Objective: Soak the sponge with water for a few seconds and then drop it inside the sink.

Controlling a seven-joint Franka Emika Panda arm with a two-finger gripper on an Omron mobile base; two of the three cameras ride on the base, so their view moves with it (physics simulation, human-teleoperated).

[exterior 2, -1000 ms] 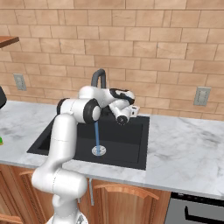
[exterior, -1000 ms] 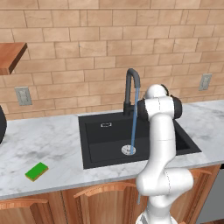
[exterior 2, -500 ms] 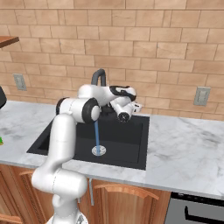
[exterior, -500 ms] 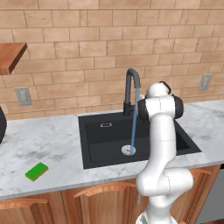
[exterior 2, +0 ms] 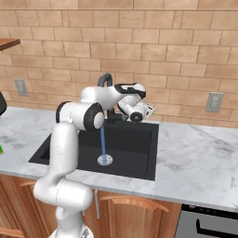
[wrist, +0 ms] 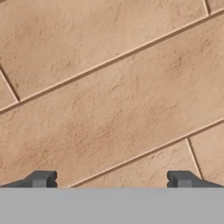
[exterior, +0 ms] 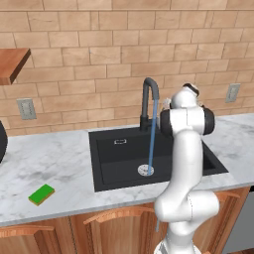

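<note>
Simulated kitchen, marble counter (exterior: 59, 163) w/ brick wall (exterior: 99, 74) behind. Sponge (exterior: 41, 194), green top over yellow layer, lay flat on counter near front edge, well left of sink (exterior: 106, 163), touched by nothing; a sliver of green also seen at far left edge of right base view (exterior 2: 1, 149). Sink (exterior 2: 139, 158): black basin set into counter, round silver drain (exterior: 145, 170) at bottom. Water (exterior: 152, 136) fell as thin pale-blue stream from black gooseneck tap (exterior: 148, 99) straight onto drain; same stream in right base view (exterior 2: 102, 143), landing on drain (exterior 2: 105, 160). Gripper (exterior 2: 148, 109) was held up above rear of sink, just right of tap (exterior 2: 105, 80), pointed toward brick wall, well apart from sponge. Hand view: two dark fingertips (wrist: 40, 178) stood wide apart at bottom corners, nothing between them, brick courses (wrist: 113, 96) running at a slant close ahead. Jaws apart, empty. Also noted: wall outlet (exterior: 26, 108) left of sink, second outlet (exterior: 231, 93) at right, wooden shelf (exterior: 12, 63) at upper left, wood cabinet fronts (exterior: 99, 228) below counter.
</note>
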